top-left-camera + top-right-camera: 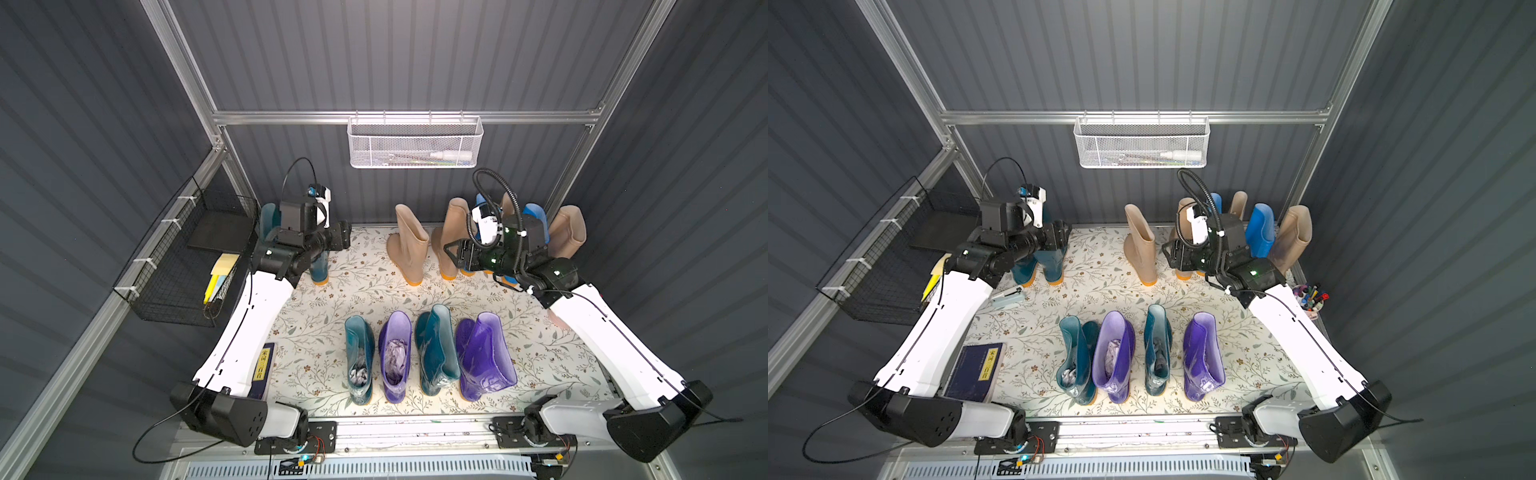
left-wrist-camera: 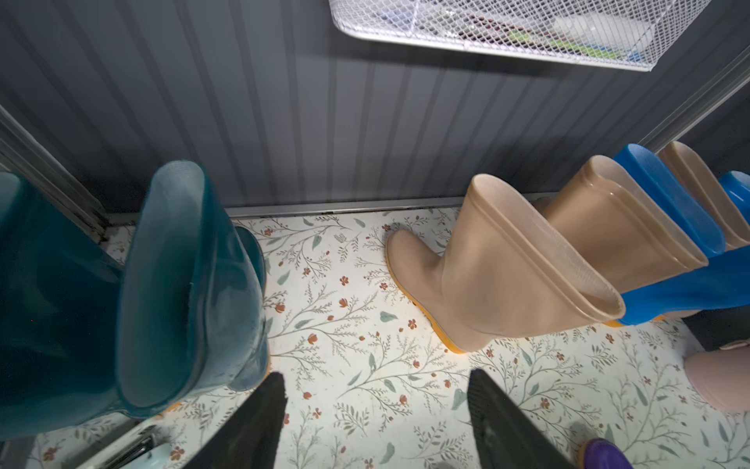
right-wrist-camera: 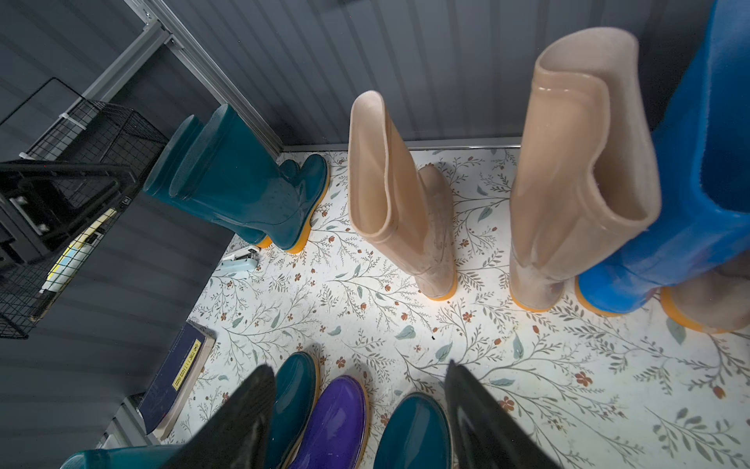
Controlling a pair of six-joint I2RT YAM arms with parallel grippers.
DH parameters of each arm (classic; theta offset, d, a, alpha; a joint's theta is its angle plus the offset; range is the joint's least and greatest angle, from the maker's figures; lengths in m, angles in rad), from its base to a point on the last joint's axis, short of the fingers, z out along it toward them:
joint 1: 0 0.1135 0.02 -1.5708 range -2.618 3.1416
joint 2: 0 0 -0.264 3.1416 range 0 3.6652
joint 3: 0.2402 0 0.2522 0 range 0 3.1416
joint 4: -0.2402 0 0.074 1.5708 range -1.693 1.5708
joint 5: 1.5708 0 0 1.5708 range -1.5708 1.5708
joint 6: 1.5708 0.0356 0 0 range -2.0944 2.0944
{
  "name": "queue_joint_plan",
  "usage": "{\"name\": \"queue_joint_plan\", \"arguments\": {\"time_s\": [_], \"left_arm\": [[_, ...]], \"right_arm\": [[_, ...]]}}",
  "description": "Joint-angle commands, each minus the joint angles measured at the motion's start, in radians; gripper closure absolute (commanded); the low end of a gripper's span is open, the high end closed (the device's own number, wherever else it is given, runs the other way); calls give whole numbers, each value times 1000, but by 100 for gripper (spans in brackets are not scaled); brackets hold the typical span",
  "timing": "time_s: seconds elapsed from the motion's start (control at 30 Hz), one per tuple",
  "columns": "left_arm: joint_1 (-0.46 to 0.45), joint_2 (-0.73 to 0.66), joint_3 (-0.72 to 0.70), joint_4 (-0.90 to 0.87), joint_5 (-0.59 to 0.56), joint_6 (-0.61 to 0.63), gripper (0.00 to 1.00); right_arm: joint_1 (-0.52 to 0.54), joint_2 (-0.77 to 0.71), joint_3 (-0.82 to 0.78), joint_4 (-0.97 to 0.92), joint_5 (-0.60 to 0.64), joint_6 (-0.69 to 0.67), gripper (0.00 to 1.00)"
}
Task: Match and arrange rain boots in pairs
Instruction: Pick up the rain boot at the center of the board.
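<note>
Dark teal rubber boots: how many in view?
4. Two dark teal rubber boots stand side by side at the back left corner; two more in the front row, alternating with two purple rubber boots. Arms could hide others.

Front row: teal boots (image 1: 1074, 353), purple boots (image 1: 1200, 353) alternating; beige boot (image 1: 1141, 251) upright mid-back.

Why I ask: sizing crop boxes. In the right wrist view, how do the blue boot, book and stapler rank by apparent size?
1. Blue boot, largest, though it stands close to the camera and the frame edge cuts it.
2. Book.
3. Stapler, smallest.
</note>
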Motion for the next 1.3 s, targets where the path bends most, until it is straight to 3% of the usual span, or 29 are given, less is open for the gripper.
{"name": "queue_joint_plan", "arguments": {"time_s": [0.0, 0.47, 1.27], "left_arm": [[-63, -11, -10, 45, -10, -72, 27], [-311, 105, 57, 20, -135, -110, 27], [-355, 245, 169, -19, -135, -144, 22]], "right_arm": [[2, 20, 50, -30, 1, -28, 30], [15, 116, 152, -53, 25, -85, 28], [8, 402, 420, -129, 32, -175, 24]]}}
